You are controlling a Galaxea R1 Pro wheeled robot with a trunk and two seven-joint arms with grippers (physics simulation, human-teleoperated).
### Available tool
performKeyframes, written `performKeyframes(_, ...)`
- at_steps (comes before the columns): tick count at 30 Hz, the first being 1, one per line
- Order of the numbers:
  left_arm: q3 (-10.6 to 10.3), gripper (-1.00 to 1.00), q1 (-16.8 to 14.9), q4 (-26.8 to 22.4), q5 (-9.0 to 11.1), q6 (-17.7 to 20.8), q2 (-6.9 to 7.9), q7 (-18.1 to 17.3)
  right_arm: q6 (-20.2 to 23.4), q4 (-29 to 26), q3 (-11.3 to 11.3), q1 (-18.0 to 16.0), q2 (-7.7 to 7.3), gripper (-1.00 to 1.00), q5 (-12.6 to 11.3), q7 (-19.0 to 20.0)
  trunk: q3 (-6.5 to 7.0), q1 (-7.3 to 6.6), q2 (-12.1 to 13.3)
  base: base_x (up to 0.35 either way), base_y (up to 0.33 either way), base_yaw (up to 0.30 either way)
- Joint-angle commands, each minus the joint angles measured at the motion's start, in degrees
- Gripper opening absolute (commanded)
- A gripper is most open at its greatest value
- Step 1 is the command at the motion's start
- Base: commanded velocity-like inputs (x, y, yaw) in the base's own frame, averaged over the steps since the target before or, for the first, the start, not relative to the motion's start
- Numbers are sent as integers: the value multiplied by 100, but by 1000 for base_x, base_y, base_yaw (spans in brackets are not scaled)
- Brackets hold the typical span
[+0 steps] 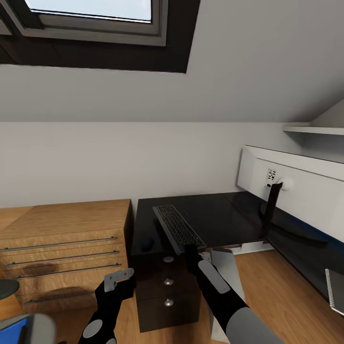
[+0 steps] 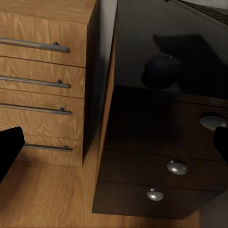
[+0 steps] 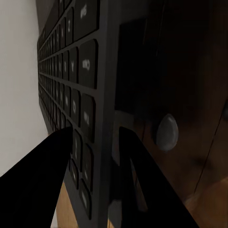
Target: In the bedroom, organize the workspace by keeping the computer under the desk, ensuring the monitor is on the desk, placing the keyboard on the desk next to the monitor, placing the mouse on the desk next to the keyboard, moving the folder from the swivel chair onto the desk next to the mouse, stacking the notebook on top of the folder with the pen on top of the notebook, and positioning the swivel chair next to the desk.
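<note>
The desk (image 1: 215, 215) has a glossy black surface over dark drawers with domed silver knobs (image 2: 177, 167), and a light wood cabinet (image 1: 62, 248) with slim metal bar handles stands just beside it. The slim black keyboard (image 1: 179, 228) is held aslant above the surface, its near end over the front edge, where the right gripper (image 3: 95, 156) has its jaws clamped on that end; the right wrist view shows one finger on the keys and one beneath. The small black oval mouse (image 1: 146, 244) sits near the keyboard, mirrored in the gloss. The left gripper (image 1: 118, 279) hangs before the drawers with jaws spread apart, holding nothing. The monitor (image 1: 296, 186) shows its white back and black stand. A spiral-bound notebook (image 1: 334, 289) lies on the desk's right wing.
</note>
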Motion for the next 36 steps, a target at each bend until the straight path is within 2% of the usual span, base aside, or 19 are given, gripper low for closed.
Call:
performKeyframes(1,-15,100,-6,-8,29,18,6,46,-40,-5,12,-5,0,-100,-45,-15,-7,0,-4,-38,184,0)
performKeyframes(12,-15,100,-6,-8,31,25,7,46,-38,4,11,-8,0,-100,-47,-13,-7,0,-4,-19,108,0)
performKeyframes(21,-15,100,-6,-11,35,27,-3,42,-46,132,11,-5,0,-100,-54,-30,-7,0,-4,0,12,0)
performKeyframes(32,-15,100,-6,-11,36,27,-13,44,-49,162,11,-6,0,-100,-57,-31,-204,242,-445,0,0,0)
performKeyframes(36,-15,100,-6,-12,36,27,-13,44,-49,162,11,-8,0,-100,-57,-30,-204,242,-445,0,0,0)
